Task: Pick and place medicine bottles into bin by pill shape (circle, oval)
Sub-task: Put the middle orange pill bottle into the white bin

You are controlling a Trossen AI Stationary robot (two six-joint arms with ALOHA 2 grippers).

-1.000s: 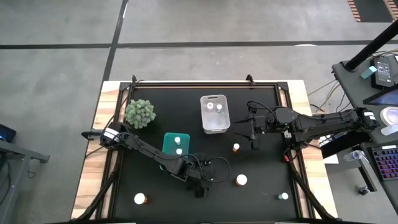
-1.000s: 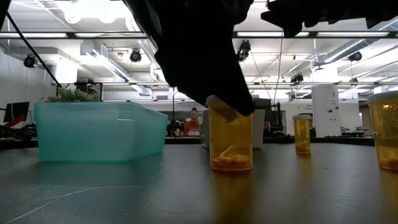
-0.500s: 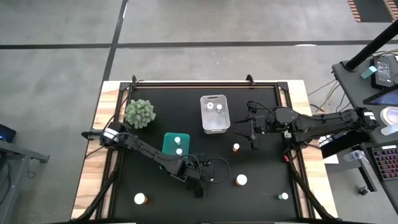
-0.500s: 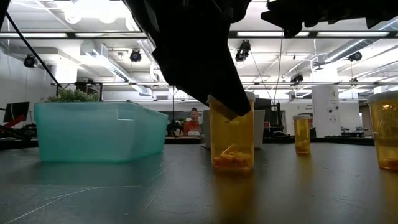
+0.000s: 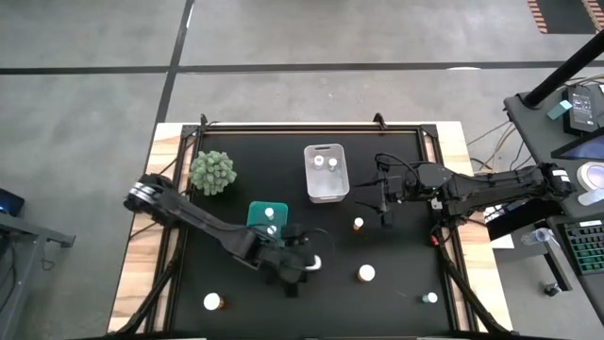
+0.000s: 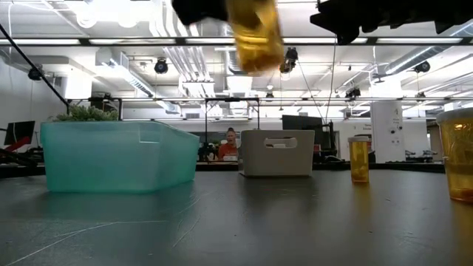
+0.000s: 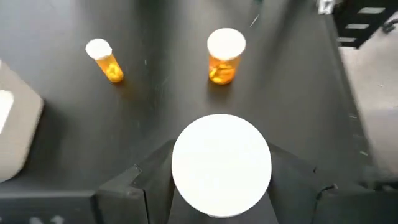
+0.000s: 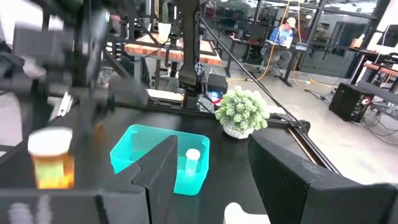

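My left gripper (image 5: 294, 266) is shut on an amber medicine bottle with a white cap (image 7: 222, 163), held high above the table near its front middle; the bottle also shows in the low view (image 6: 255, 41). A teal bin (image 5: 267, 217) just beyond it holds two bottles. A clear bin (image 5: 326, 172) farther back also holds two. Loose bottles stand on the table (image 5: 359, 224), (image 5: 366, 274), (image 5: 215, 302). My right gripper (image 5: 385, 206) is open and empty, right of the clear bin. My left gripper holds the amber bottle between its two fingers (image 7: 134, 186), one on each side just under the white cap (image 7: 186, 186), which hides the place of contact. The bottle is lifted clear of the table, cap up, slightly tilted (image 6: 259, 52).
A green bushy plant (image 5: 211, 172) stands at the far left. Another bottle (image 5: 429, 297) stands near the front right corner. The black mat's raised frame (image 5: 189, 142) borders the work area. A person sits in the room far behind the table (image 6: 232, 144).
My left gripper has risen with the amber bottle and gone slightly toward the teal bin. The bottle stood on the table a second ago; it is now lifted clear, high above the table and a little tilted.
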